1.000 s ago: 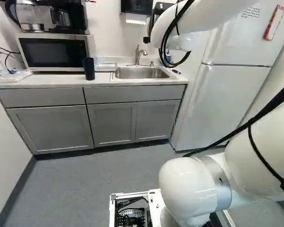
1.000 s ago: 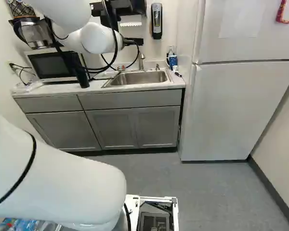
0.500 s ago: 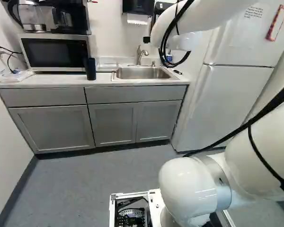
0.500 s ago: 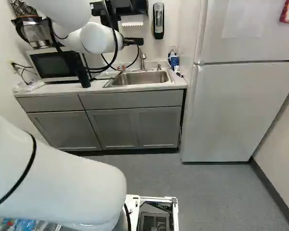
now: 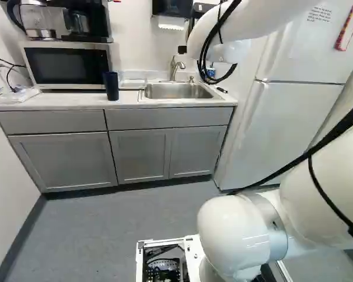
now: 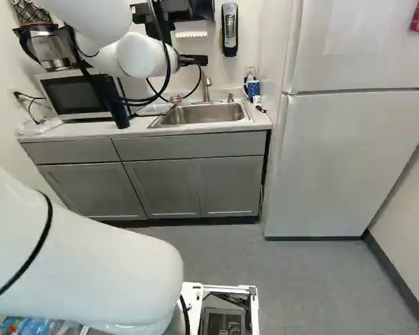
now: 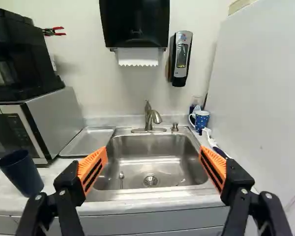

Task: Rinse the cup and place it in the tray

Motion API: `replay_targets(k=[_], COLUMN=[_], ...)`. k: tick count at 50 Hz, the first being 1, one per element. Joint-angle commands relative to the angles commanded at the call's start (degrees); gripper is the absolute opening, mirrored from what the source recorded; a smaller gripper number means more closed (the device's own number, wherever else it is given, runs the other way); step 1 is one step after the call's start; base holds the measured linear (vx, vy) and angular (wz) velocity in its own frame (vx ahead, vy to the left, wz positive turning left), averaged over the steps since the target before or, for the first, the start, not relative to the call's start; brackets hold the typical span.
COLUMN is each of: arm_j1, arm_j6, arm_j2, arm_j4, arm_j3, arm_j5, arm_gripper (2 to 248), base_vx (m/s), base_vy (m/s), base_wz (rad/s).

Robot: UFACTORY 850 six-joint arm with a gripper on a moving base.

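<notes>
You are looking at the dark blue cup (image 7: 21, 173) standing upright on the surface (image 5: 53, 102), in front of the microwave (image 7: 53, 127) and near the front edge. Its mouth is facing up and its long axis is running vertically; its sides are smooth and matte, narrowing slightly toward the base. In the wrist view it is sitting outside the finger on the microwave side, apart from it.

Your tool (image 6: 194, 61) is standing wide open ahead of the sink (image 7: 152, 158), holding nothing; its black fingers are carrying slotted, ribbed orange pads (image 7: 92, 169).

The tray (image 7: 87, 141) is lying flat between the microwave and the sink, a shallow metal rectangle with a raised rim. The sink is showing a brushed steel basin with rounded corners, a round drain (image 7: 150, 180) and a slender metal piece (image 7: 121, 180) beside it. Behind the basin, the metal faucet (image 7: 150, 117) is rising and curving its spout over toward the basin, with a small pump (image 7: 174, 127) beside it. At the fridge side of the sink, a glossy blue spotted mug (image 7: 202, 121) is standing upright, its white loop handle pointing toward the faucet.
</notes>
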Motion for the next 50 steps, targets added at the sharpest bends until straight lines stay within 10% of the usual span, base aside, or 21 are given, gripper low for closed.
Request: replay_targets(k=[50], arm_j1=[0.0], arm_j6=[0.0], arm_j2=[0.0], arm_j4=[0.0], arm_j3=[0.0], arm_j5=[0.0], arm_gripper=[247], base_vx=[0.105], base_vy=[-0.04], base_wz=[0.079])
